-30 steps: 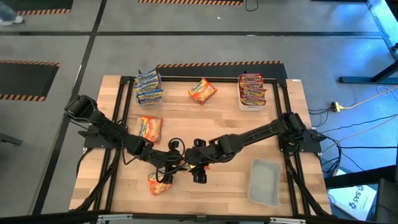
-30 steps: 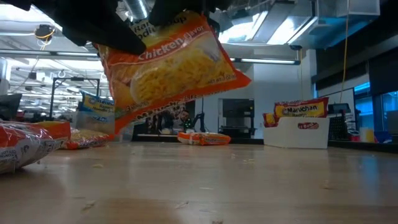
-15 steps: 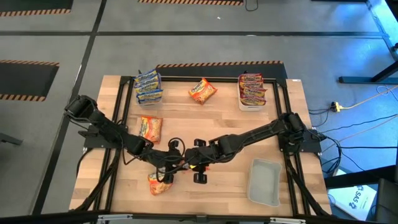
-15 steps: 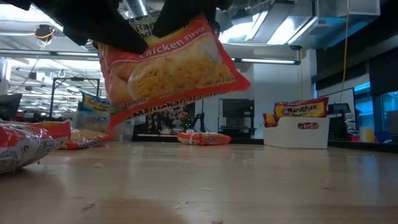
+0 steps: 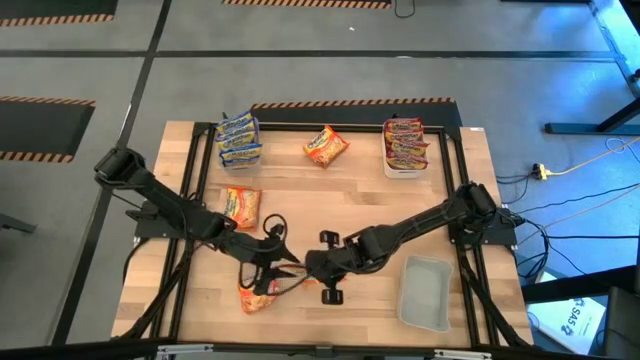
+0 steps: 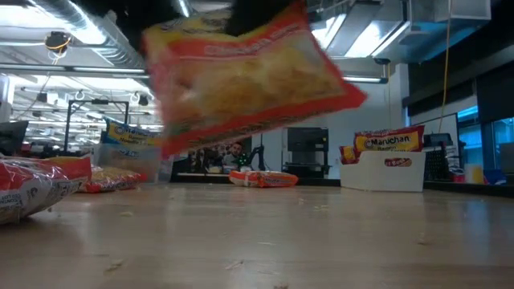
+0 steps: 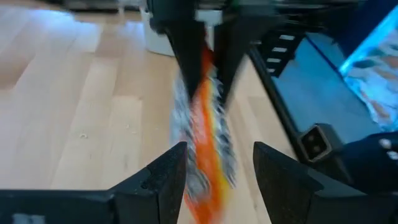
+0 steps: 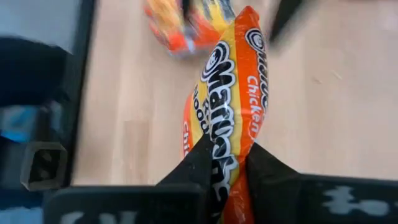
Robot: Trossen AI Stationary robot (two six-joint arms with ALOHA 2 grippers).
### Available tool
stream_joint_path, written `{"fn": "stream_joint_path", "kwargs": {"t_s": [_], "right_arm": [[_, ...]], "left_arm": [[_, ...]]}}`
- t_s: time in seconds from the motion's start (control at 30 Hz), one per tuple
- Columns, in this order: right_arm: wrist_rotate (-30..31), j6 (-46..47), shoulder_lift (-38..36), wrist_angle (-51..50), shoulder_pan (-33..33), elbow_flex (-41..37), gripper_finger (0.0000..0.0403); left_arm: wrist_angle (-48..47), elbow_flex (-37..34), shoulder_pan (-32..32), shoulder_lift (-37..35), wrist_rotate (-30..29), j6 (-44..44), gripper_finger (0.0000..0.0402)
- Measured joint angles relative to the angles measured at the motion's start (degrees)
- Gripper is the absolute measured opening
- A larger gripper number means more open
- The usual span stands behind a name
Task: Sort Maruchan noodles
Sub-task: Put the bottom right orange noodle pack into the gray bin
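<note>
An orange Maruchan noodle packet [image 6: 249, 80] hangs well above the table near its front middle, and my right gripper [image 8: 230, 171] is shut on it. My left gripper [image 7: 214, 180] is open. Its two fingers stand on either side of the packet's lower end [image 7: 205, 155], and I cannot tell whether they touch it. In the high view both grippers meet near the front: the left gripper [image 5: 275, 265] and the right gripper [image 5: 318, 272]. Another orange packet [image 5: 255, 293] lies flat on the table just below them. My right gripper pinches the orange packet's one end [image 8: 227, 149] between its two fingers. They come slanting down from the table's right side, as the fingers [image 7: 186, 56] show in the right wrist view. The packet hangs edge-up below them, tilted and clear of the table.
Blue-and-yellow packets [image 5: 238, 140] are stacked at the far left, and one orange packet [image 5: 325, 147] lies at the far middle. Red packets stand in a white tub [image 5: 405, 145] at the far right. Another orange packet [image 5: 241, 205] lies at the left. A clear tub [image 5: 425, 290] stands near right.
My right gripper has gone toward the table's right and near edge with the orange packet. The packet has swung to the right, come a little nearer level and stayed clear of the table. My left arm has drawn up a little.
</note>
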Motion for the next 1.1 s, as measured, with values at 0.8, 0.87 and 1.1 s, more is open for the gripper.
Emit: {"fn": "stream_joint_path", "kwargs": {"t_s": [0.8, 0.87, 1.1], "right_arm": [[26.61, 42.88, -24.97, -26.52, 26.61, -18.87, 0.0030], [27.59, 49.26, -27.73, -27.08, 30.35, -21.79, 0.0030], [29.80, 68.48, -32.90, -35.54, 41.11, -25.62, 0.0030]], "left_arm": [[-2.37, -0.04, -2.30, -5.57, 0.03, -0.07, 0.0177], [-2.21, -0.04, -2.30, -5.57, -0.17, -0.07, 0.0177], [-1.51, -0.04, -2.30, -5.57, -1.47, -0.12, 0.0177]]}}
